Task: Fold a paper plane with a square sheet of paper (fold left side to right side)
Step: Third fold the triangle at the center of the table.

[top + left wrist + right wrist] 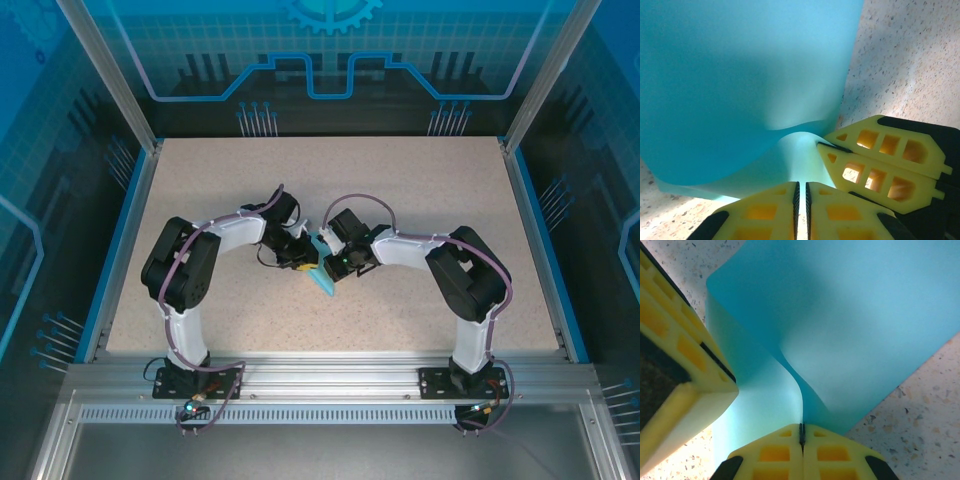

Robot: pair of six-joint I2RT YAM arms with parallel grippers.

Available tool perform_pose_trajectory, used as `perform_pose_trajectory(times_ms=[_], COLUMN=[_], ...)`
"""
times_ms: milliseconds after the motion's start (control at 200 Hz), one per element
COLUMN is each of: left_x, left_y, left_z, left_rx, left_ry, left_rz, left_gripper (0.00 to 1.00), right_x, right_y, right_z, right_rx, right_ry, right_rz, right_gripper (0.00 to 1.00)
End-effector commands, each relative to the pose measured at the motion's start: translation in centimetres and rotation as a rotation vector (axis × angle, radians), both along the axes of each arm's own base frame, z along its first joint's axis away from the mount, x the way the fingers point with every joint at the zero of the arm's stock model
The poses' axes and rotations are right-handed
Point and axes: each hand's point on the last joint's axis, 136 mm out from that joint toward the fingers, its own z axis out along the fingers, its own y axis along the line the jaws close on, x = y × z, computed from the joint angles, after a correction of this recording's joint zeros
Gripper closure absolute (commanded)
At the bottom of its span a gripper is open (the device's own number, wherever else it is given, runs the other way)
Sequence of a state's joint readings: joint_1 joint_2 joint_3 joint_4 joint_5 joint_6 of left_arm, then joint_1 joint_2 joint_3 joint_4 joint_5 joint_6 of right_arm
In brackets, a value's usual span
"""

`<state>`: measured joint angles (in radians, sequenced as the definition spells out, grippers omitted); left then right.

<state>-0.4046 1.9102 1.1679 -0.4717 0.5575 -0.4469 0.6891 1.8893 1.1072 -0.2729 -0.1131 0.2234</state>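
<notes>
The square sheet of paper (322, 272), light blue, lies curled between the two grippers at mid-table. In the right wrist view the paper (850, 325) rises in a curve from my right gripper (801, 432), whose jaws are shut on its edge. In the left wrist view the paper (735, 85) bulges over my left gripper (801, 192). Its jaws stand a thin slit apart, with table showing through and nothing between them. The right gripper (822, 143) pinches the sheet just to the right of it. In the top view the left gripper (303, 258) and right gripper (336, 263) nearly touch.
The speckled beige table (420, 190) is bounded by blue side rails (112, 265) and an aluminium frame (330, 375) along the near edge. The left gripper's fingers (705, 405) crowd the left of the right wrist view.
</notes>
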Motion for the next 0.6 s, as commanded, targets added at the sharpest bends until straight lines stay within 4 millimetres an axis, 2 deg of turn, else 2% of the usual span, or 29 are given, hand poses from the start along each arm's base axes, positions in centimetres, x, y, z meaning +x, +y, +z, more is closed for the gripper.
perform_pose_trajectory(times_ms=[0, 215, 595], left_x=[-0.6, -1.2, -2.3], left_y=[-0.1, 0.7, 1.6], left_z=[-1.0, -2.3, -3.0], left_rx=[0.014, 0.065, 0.097], left_ry=[0.034, 0.060, 0.077], left_rz=[-0.007, -0.011, -0.011], left_gripper=[0.85, 0.85, 0.86], right_x=[-2.5, -2.4, -2.0], right_y=[-0.7, -0.7, -0.1], right_z=[-2.6, -2.4, -1.5], right_rx=[-0.076, -0.071, -0.043], right_ry=[0.091, 0.085, 0.071], right_rz=[0.039, 0.041, 0.043], right_gripper=[1.00, 1.00, 0.98])
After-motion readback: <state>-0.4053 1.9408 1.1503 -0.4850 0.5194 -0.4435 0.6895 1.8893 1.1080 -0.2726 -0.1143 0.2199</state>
